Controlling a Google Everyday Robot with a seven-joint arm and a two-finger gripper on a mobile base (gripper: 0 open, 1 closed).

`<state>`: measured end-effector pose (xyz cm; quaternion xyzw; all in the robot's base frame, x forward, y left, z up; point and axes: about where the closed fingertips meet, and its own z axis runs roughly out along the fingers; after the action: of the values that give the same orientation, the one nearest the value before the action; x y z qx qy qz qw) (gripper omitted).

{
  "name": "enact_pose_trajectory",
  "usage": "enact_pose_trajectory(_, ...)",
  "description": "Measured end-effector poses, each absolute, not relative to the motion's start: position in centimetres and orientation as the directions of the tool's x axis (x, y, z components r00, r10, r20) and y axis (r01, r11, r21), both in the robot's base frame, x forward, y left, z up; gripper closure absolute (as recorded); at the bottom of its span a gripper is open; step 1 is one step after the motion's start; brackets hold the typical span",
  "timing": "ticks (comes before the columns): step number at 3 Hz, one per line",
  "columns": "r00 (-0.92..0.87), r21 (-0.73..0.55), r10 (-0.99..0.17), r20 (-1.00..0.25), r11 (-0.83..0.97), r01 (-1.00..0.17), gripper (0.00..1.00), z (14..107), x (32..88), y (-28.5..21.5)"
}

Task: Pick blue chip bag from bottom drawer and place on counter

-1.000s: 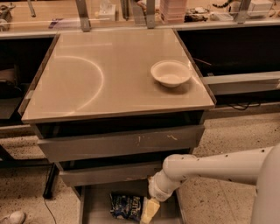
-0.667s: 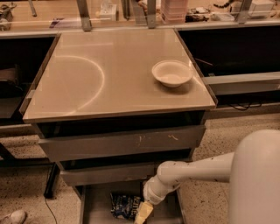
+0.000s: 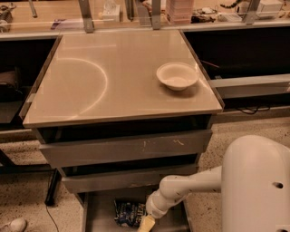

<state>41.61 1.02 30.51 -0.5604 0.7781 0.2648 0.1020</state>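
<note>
Camera view: a square, glossy beige counter [image 3: 90, 90] fills the upper middle of the frame, seen from above and in front. A faint curved arc [image 3: 103, 86] crosses its left half. A round white bowl [image 3: 177, 76] stands upright near the right edge of the counter. Along the top of the frame runs a wooden bench [image 3: 54, 13] crowded with small items that are too blurred to name.

Below the counter, two grey drawer fronts are stacked. The upper front [image 3: 127, 147] is wider and marked with white scratches. The lower front [image 3: 113, 180] is narrower and plain.

At the bottom centre of the frame the bottom drawer [image 3: 97, 213] stands pulled out, showing a flat grey floor and thin side walls. The blue chip bag [image 3: 129, 213] lies flat on that floor, just under the plain front.

A white arm [image 3: 190, 186] reaches in from the bulky white robot body [image 3: 256, 186] at the lower right and slants down and left into the drawer. The gripper [image 3: 147, 223] is at the very bottom edge of the frame, right beside the bag's right side (whether it is spread or closed cannot be told, nor whether it touches the bag). Speckled floor [image 3: 27, 199] shows at the lower left.
</note>
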Motion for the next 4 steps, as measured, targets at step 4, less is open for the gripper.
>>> enact_pose_trajectory(4,-0.384,0.303,-0.783,-0.49,0.26,-0.917,0.0,18.7,44.3,5.0)
